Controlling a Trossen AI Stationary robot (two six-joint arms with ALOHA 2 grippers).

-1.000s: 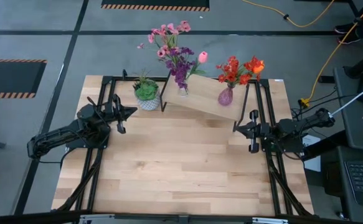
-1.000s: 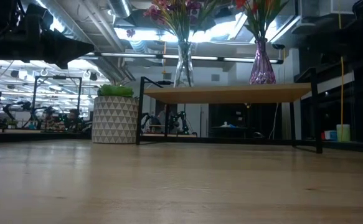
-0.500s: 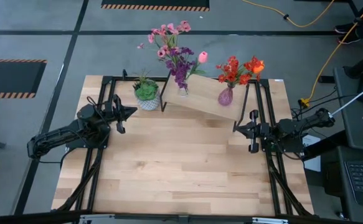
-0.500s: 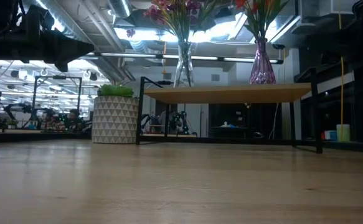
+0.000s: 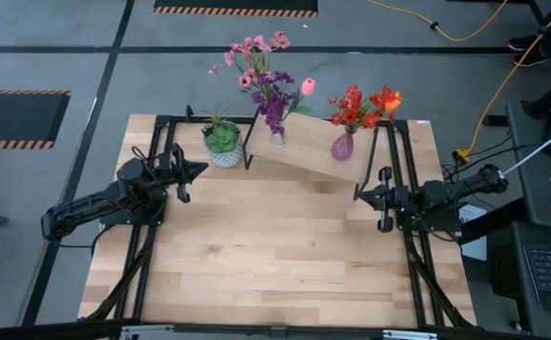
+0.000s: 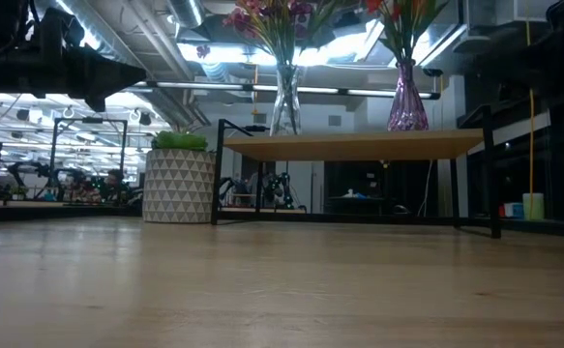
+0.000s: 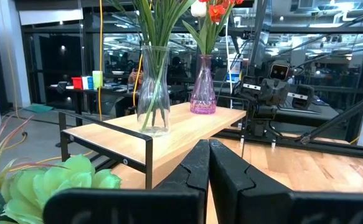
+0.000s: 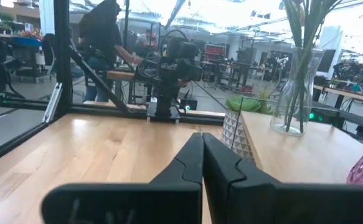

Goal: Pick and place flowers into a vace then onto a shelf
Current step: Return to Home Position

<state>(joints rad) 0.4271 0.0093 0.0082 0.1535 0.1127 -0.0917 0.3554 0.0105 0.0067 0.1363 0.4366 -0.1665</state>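
Observation:
The pink and purple flowers (image 5: 264, 71) stand in a clear glass vase (image 7: 153, 90) on the shelf (image 5: 308, 151), a light board on black legs at the table's far edge. The red-orange bunch (image 5: 360, 106) stands in a purple vase (image 5: 342, 146) on the same shelf. My left gripper (image 5: 199, 170) rests shut at the table's left side, pointing toward the shelf. My right gripper (image 5: 358, 194) rests shut at the right side, near the shelf's right legs. Neither touches anything.
A green plant in a white patterned pot (image 5: 223, 144) stands on the table just left of the shelf. Black frame rails (image 5: 147, 255) run along both table sides. The wide wooden tabletop (image 5: 275, 250) lies between the arms. A person stands beyond the table in the right wrist view (image 8: 106, 43).

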